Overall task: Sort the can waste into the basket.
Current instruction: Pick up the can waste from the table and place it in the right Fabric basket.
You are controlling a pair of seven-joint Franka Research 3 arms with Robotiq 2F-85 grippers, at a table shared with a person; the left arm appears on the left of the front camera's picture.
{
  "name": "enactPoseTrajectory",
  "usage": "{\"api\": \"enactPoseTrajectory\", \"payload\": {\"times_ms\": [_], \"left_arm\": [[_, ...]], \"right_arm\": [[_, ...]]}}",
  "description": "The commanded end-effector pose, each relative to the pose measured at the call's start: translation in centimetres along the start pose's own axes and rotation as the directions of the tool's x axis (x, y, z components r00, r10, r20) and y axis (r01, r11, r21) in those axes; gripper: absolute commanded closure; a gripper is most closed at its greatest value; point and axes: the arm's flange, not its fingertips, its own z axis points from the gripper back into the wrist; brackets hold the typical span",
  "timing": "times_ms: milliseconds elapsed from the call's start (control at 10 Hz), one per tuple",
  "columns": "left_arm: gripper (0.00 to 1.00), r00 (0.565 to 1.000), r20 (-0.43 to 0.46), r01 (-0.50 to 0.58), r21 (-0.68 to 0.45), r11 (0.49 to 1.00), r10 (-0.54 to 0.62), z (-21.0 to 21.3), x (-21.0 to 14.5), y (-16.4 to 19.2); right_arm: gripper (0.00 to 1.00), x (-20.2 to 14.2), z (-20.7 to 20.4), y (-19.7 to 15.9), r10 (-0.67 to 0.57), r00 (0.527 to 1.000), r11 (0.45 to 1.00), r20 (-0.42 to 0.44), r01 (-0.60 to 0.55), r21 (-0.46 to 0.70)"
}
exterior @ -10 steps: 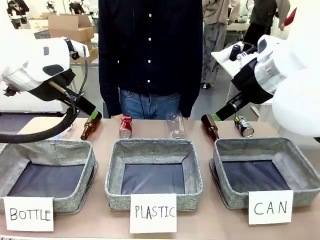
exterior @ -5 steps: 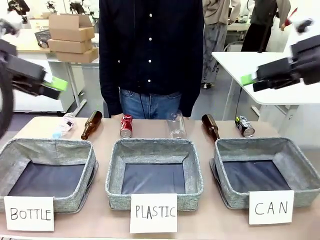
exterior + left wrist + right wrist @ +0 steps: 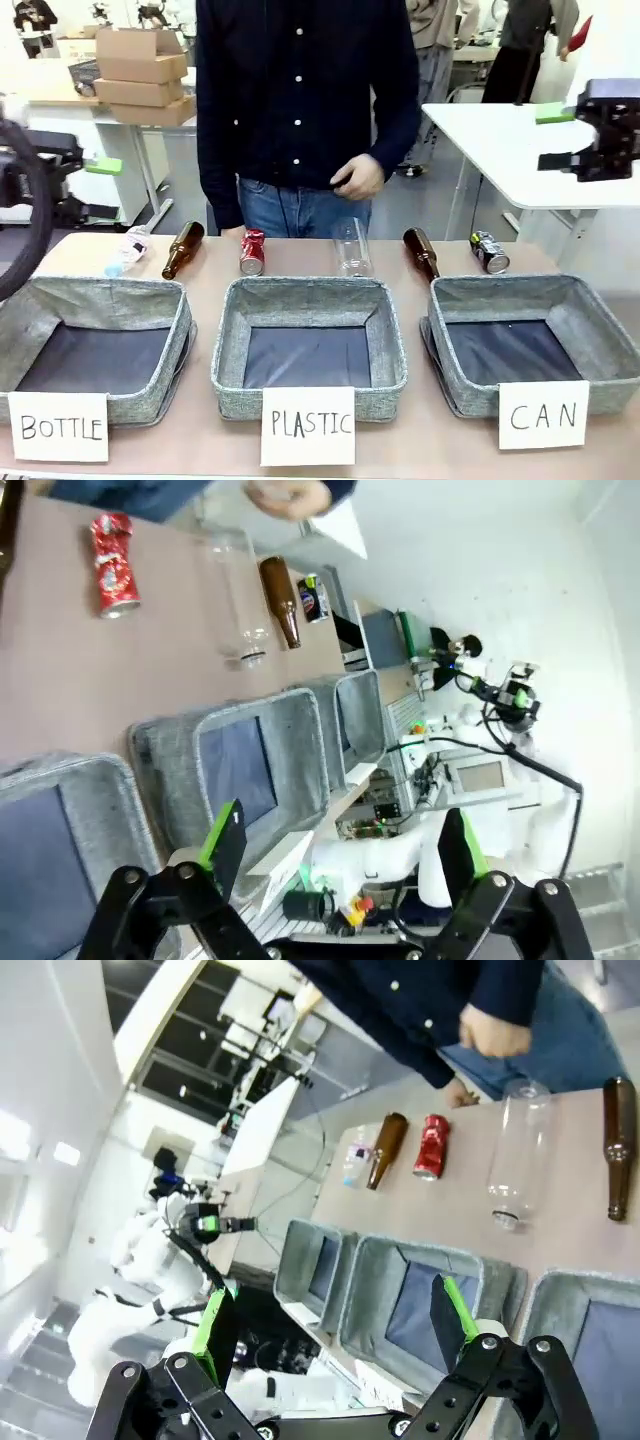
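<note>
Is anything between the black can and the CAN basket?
Nothing visible. The black can lies just beyond the far rim of the CAN basket. The brown bottle lies to the can's left, off that path.

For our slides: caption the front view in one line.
Red can and black can lie outside the CAN basket; left gripper and right gripper hover open.
</note>
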Motion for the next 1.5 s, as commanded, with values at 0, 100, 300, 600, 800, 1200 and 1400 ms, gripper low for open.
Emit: {"api": "enactPoseTrajectory", "payload": {"times_ms": [0, 100, 300, 600, 800, 1200, 1400], "left_arm": [[0.00, 0.996, -0.002, 0.087, -0.044, 0.995, -0.087, 2.2, -0.6, -2.6], [0.00, 0.996, -0.002, 0.087, -0.044, 0.995, -0.087, 2.2, -0.6, -2.6], [0.00, 0.996, -0.002, 0.087, -0.044, 0.995, -0.087, 2.2, -0.6, -2.6], [0.00, 0.996, -0.002, 0.087, -0.044, 0.995, -0.087, 2.2, -0.6, -2.6], [0.00, 0.996, -0.002, 0.087, -0.044, 0.995, -0.087, 2.2, -0.6, -2.6], [0.00, 0.996, -0.002, 0.087, -0.044, 0.995, -0.087, 2.2, -0.6, -2.6], [0.00, 0.953, -0.214, 0.286, 0.389, 0.876, -0.215, 3.3, 0.4, -6.0]], "right_arm": [[0.00, 0.0, -0.2, 0.8, 0.070, 0.997, 0.997, -0.024, -0.070, 0.014], [0.00, 0.0, -0.2, 0.8, 0.070, 0.997, 0.997, -0.024, -0.070, 0.014], [0.00, 0.0, -0.2, 0.8, 0.070, 0.997, 0.997, -0.024, -0.070, 0.014], [0.00, 0.0, -0.2, 0.8, 0.070, 0.997, 0.997, -0.024, -0.070, 0.014], [0.00, 0.0, -0.2, 0.8, 0.070, 0.997, 0.997, -0.024, -0.070, 0.014], [0.00, -0.7, -0.4, 0.7, 0.050, 0.995, 0.996, -0.081, -0.056, -0.072], [0.00, -0.7, -0.4, 0.7, 0.050, 0.995, 0.996, -0.081, -0.056, -0.072]]}}
